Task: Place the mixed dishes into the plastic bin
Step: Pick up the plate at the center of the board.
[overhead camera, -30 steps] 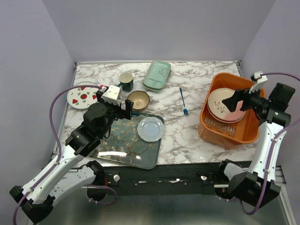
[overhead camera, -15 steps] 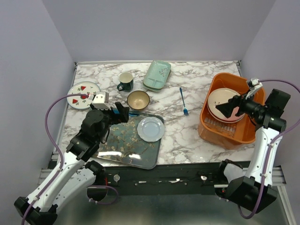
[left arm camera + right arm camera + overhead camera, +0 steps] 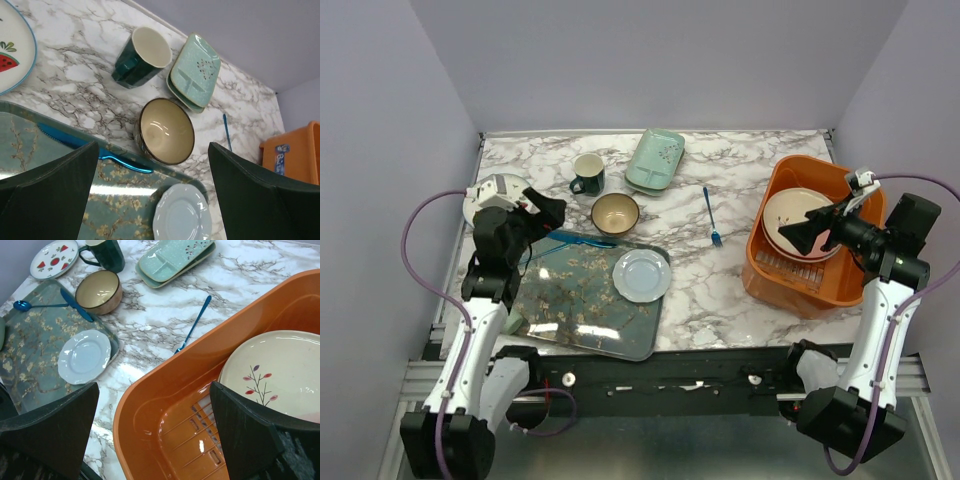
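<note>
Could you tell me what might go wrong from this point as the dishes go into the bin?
1. The brown bowl sits close to the floral tray rim and the blue knife; the open left jaws could nudge either while closing on it.
2. The cream plate already fills much of the orange bin; a dish dropped on it may chip or slide.

The bin (image 3: 812, 290) stands at the right end of the table (image 3: 720, 290), a large plate (image 3: 795, 222) resting inside its far part. The tray (image 3: 570, 300) lies near-left and carries a small plate (image 3: 641, 275) on its right part, with a knife (image 3: 77, 305) and spoon (image 3: 42, 305) at its far edge. Just behind it is the bowl (image 3: 615, 212), with the mug (image 3: 587, 173) behind-left and the divided dish (image 3: 655, 160) right of the mug. A fork (image 3: 710, 215) lies between bowl and bin. A lone plate (image 3: 12, 50) lies far left.
</note>
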